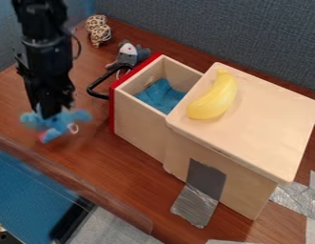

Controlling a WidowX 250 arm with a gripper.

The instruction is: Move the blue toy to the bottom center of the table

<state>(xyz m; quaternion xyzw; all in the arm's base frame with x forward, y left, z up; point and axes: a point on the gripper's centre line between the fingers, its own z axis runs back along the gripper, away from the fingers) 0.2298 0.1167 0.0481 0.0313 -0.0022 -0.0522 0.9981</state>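
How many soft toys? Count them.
3: blue toy at the end effector, grey toy by the drawer handle, spotted toy farther back; the box may hide more.

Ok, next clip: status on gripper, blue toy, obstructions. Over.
Gripper on blue toy, left side of view. Toy not yet at bottom center. Wooden box with drawer pulled out stands nearby, may crowd the path.
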